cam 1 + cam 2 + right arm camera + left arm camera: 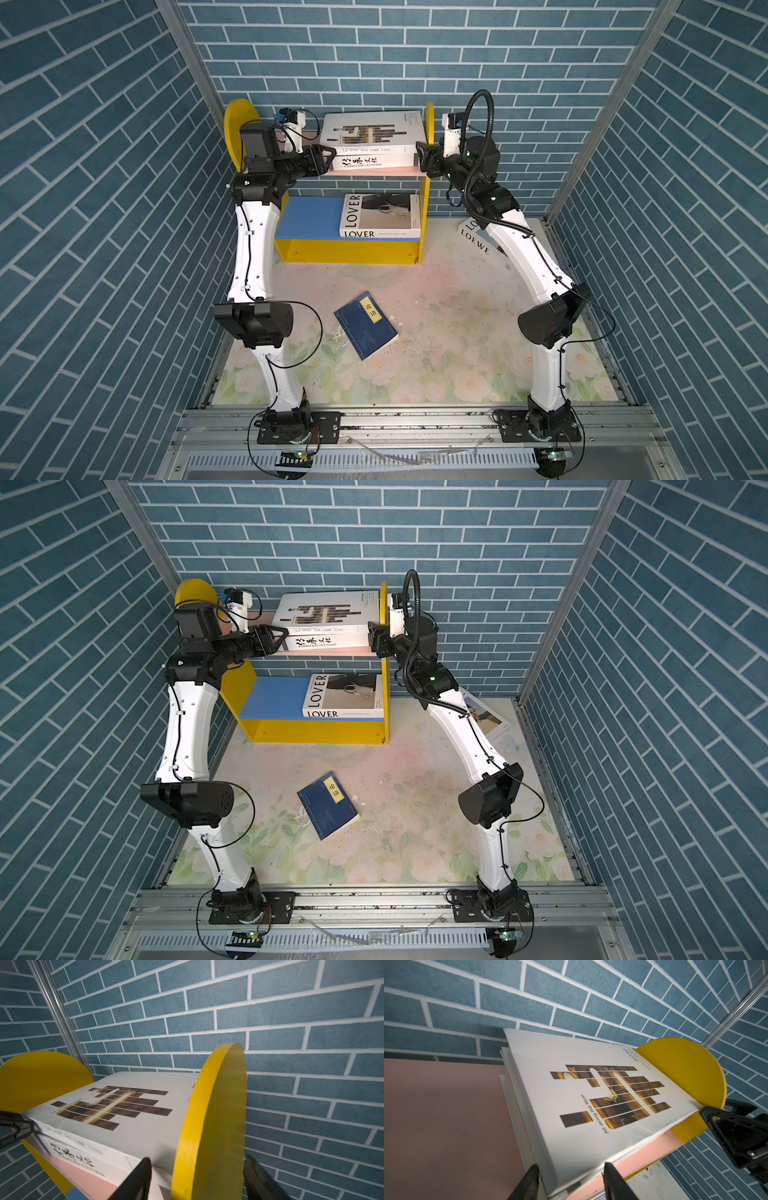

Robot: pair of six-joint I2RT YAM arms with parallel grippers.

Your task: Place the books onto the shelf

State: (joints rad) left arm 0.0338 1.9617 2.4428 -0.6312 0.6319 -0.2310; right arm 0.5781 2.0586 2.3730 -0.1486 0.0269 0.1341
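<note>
With my left gripper (571,1166) straddling a corner of the brown-bar book (591,1095) on the shelf (345,251), grip unclear, and my right gripper (197,1158) apart around the yellow side panel (209,1115), the navy book (365,326) lies diagonal on the worktop (449,316), nearer my left arm.

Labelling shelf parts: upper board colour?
The upper board is pink, clearest in the left wrist view.

Both arms rise off their bases, elbows bent, forearms leaning back and inward. Left arm (253,249): wrist turned in, left hand (329,154) horizontal. Right arm (528,257) mirrors it, right hand (420,156) horizontal. Hands level, facing each other, well apart. Right jaws visibly apart. Left jaws partway apart; clamped or not, unclear.
</note>
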